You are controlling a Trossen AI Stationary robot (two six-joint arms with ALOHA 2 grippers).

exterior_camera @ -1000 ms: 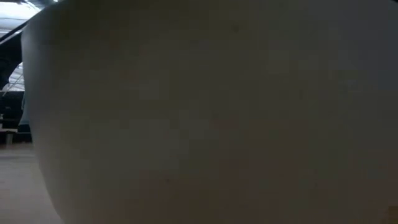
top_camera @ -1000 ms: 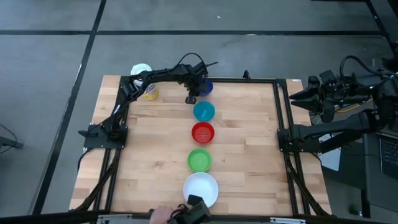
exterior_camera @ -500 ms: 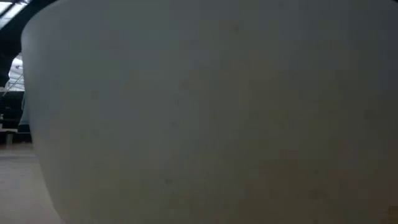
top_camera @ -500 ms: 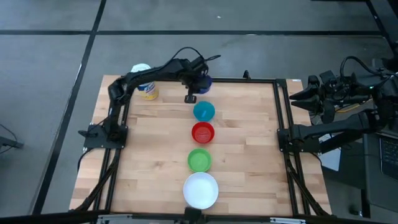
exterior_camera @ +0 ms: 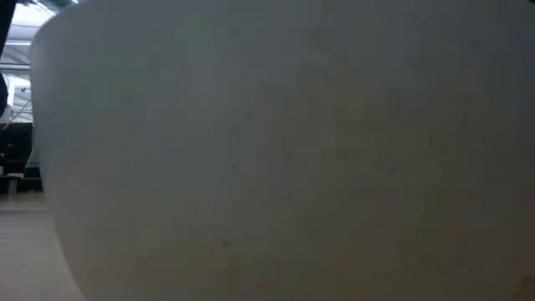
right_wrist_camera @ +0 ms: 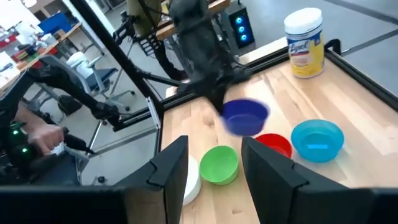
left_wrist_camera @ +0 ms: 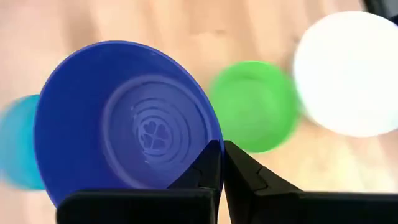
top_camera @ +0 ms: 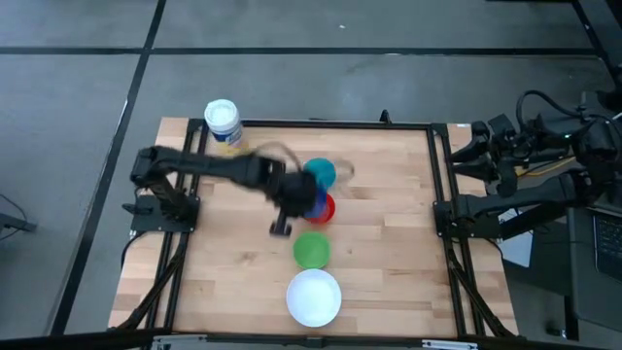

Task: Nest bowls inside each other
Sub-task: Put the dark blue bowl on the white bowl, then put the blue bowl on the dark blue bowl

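My left gripper (left_wrist_camera: 219,167) is shut on the dark blue bowl (left_wrist_camera: 127,121) and holds it in the air over the red bowl (top_camera: 325,210). The cyan bowl (top_camera: 322,173), red bowl, green bowl (top_camera: 311,250) and larger white bowl (top_camera: 313,297) stand in a row on the wooden table, each on its base. In the low view the white bowl (exterior_camera: 284,150) fills the picture. My right gripper (right_wrist_camera: 214,177) waits open, raised past the table's right edge. My left gripper pinches the dark blue bowl's rim (left_wrist_camera: 210,144) at one spot, one finger inside the bowl and one outside. The fingers slant down from the table's left side. The bowl (right_wrist_camera: 244,116) hangs clear of the table, mouth up, just above the red bowl.
A white-lidded jar with a yellow label (top_camera: 222,122) stands at the table's far left corner. Black frame rails (top_camera: 442,185) run along the table's sides. Bare wood lies left and right of the bowl row.
My left gripper has lifted the dark blue bowl from the far end of the row and swung it toward the near edge, past the cyan bowl, until it is over the red bowl. A person's hand at the near edge by the white bowl has withdrawn.
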